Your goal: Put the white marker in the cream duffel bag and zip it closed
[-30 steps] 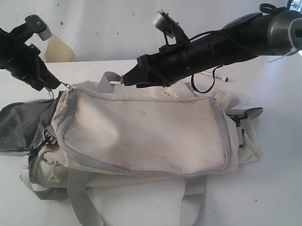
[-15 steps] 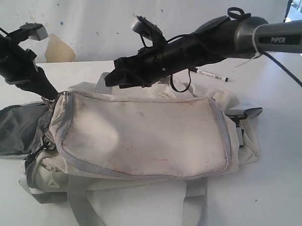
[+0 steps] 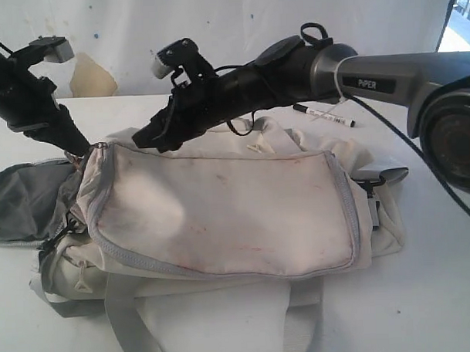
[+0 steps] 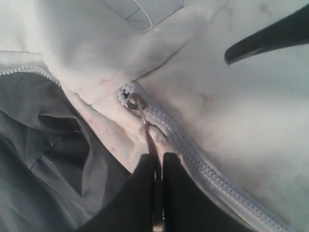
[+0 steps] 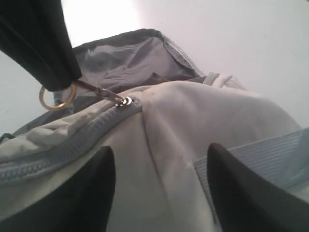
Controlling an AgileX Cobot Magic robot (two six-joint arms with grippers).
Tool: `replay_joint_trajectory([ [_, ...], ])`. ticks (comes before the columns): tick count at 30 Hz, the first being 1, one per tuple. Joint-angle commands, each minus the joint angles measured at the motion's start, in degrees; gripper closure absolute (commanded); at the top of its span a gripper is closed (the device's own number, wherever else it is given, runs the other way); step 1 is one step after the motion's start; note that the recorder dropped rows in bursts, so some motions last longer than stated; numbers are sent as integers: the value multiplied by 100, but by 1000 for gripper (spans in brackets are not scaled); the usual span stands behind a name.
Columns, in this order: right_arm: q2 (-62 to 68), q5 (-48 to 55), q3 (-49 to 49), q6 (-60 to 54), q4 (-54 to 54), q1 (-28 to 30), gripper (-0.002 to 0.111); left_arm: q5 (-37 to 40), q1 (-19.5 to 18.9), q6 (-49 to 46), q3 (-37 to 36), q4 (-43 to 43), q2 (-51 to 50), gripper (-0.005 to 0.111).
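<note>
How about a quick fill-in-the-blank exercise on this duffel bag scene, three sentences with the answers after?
The slim white marker with the black cap lies on the white ____, not in the large cream fabric duffel bag. The ____ hand is shut on the bag's metal zipper pull. The right hand, by the bag's top, holds nothing and is ____. Missing words: table; left; open.

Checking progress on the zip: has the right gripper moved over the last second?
Yes. The right gripper has travelled left in the exterior view above the bag, away from the marker and toward the left gripper, which pinches the zipper pull.
</note>
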State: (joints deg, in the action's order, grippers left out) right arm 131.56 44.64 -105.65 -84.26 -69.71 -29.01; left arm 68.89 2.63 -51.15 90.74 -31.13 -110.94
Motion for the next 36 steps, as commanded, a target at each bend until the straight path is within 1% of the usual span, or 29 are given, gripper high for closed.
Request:
replay_joint_trajectory([
  [1,117,-465,-59,-397,-25,-209,55,107,-20,27,7,1,94,107],
  [5,298,-716,-59,-826,-63,-406,55,107,-20,6,7,37,94,107],
  [12,412,-1856,-73,-1063,-269,-627,55,107,17,5,7,59,94,107],
  [17,462,-1763,-200,-1118,-291,-697,55,107,149,-5,-4,180,94,107],
  [22,549,-1761,-223,-1202,-281,-723,59,107,160,27,-4,169,94,107],
  [26,612,-1682,-223,-1191,-281,-723,65,107,160,24,-4,158,94,107],
  [29,658,-1406,-223,-1191,-281,-723,72,107,160,42,-4,158,94,107],
  [33,695,-1173,-223,-1026,-243,-723,77,107,160,137,-4,120,94,107],
  [34,695,-1149,-223,-941,-243,-723,80,107,160,178,-4,120,94,107],
  [36,683,-1131,-223,-680,-243,-723,92,107,160,224,-4,137,94,107],
])
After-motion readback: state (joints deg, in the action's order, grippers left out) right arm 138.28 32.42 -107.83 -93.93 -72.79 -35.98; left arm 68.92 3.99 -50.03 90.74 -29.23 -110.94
